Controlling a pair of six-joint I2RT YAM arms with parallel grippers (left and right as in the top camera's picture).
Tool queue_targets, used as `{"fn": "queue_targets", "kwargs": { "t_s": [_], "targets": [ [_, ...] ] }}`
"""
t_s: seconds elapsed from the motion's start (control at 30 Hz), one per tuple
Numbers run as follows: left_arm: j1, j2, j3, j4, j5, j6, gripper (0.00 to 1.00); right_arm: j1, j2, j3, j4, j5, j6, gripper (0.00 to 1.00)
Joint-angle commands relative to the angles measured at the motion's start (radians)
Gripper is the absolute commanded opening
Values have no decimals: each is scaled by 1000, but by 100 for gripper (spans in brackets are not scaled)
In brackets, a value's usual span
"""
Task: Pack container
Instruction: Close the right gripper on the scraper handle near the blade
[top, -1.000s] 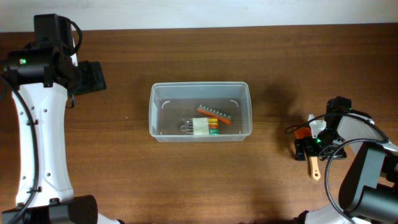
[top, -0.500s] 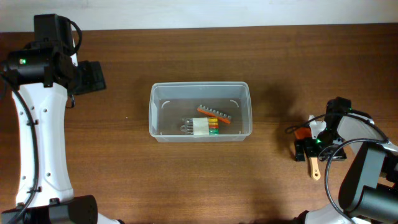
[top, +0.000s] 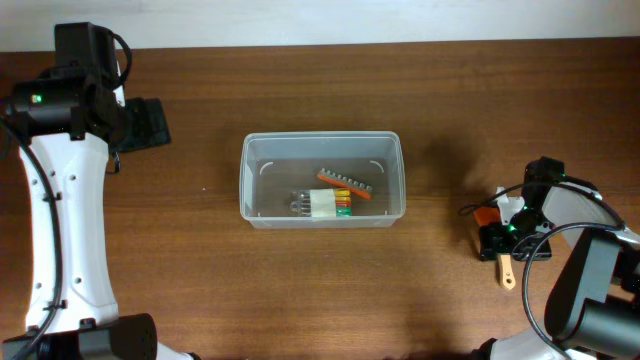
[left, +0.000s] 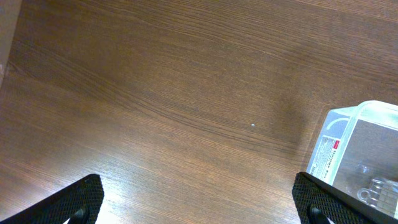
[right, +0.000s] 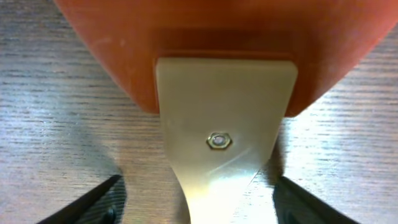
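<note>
Clear container (top: 322, 193) — upright, open, mid-table, small tools inside

Left arm (top: 62, 230) stretches forward, left gripper (left: 199, 208) spread wide. Right arm (top: 590, 275) folds back, right gripper (right: 199, 199) pointing straight down, fingers parted.

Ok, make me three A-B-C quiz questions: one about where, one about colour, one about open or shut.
1. Where is the clear plastic rectangular container? A middle of the wooden table; B in a gripper; C far right.
2. What colour is the head of the flat pale-handled scraper? A blue; B orange; C green.
3. How is the left gripper? A open; B shut on the container; C shut on a pen.
Answers: 1 A, centred between both arms. 2 B, right wrist view shows orange. 3 A, fingers wide apart.
</note>
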Motion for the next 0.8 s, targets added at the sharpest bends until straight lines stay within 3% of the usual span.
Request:
{"fn": "queue_targets", "kwargs": {
  "t_s": [0.0,0.07,0.3,0.77],
  "targets": [
    [2,-13,14,2,-10,6,99,3,7,-12,-11,2,10,65],
    [2,-13,14,2,-10,6,99,3,7,-12,-14,5,10,57],
    [2,-13,14,2,-10,6,99,3,7,-12,-19,39,10,45],
    [2,-13,14,2,-10,6,99,3,7,-12,-18,39,10,33]
  ]
}}
